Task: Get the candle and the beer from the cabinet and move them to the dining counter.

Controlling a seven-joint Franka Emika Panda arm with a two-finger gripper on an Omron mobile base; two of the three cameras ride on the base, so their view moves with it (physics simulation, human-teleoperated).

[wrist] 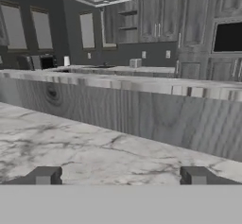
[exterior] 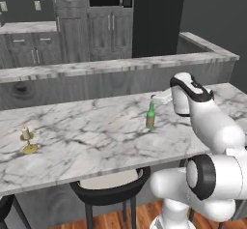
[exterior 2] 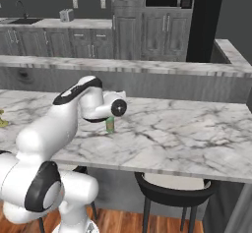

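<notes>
Robot arm: white segments with dark joints are being shown closest to both base cameras, reaching forward over the dining counter (exterior: 96, 141).

Hand (wrist: 120, 176): its two dark fingertips (wrist: 45, 175) are being held wide apart with nothing between them; in the hand view they are being pointed across the marble toward the raised grey wood ledge (wrist: 142, 119) behind it.

Beer (exterior: 150, 116): the green bottle is being shown standing upright on the surface, neck up, just beside the hand and free of it. In the right base view the beer (exterior 2: 110, 125) is being partly covered by the wrist.

Candle (exterior: 28, 141): it is being shown upright on its brass holder near the far left end of the same surface, well apart from the beer and from the hand.

Key relation: the bottle's long axis is being kept vertical, and the bottle is lying below and to the left of the hand in the left base view, so any withdrawal is judged safest if directed up and away from the bottle rather than sideways into it.

Task progress: both items are being seen on the dining counter already, so the delivery is judged to be essentially done.

Cabinet (exterior: 110, 30): grey panelled doors with silver bar handles are being shown closed, well behind the ledge.

Stool (exterior: 108, 189): a dark-rimmed seat is being shown tucked under the surface edge.
</notes>
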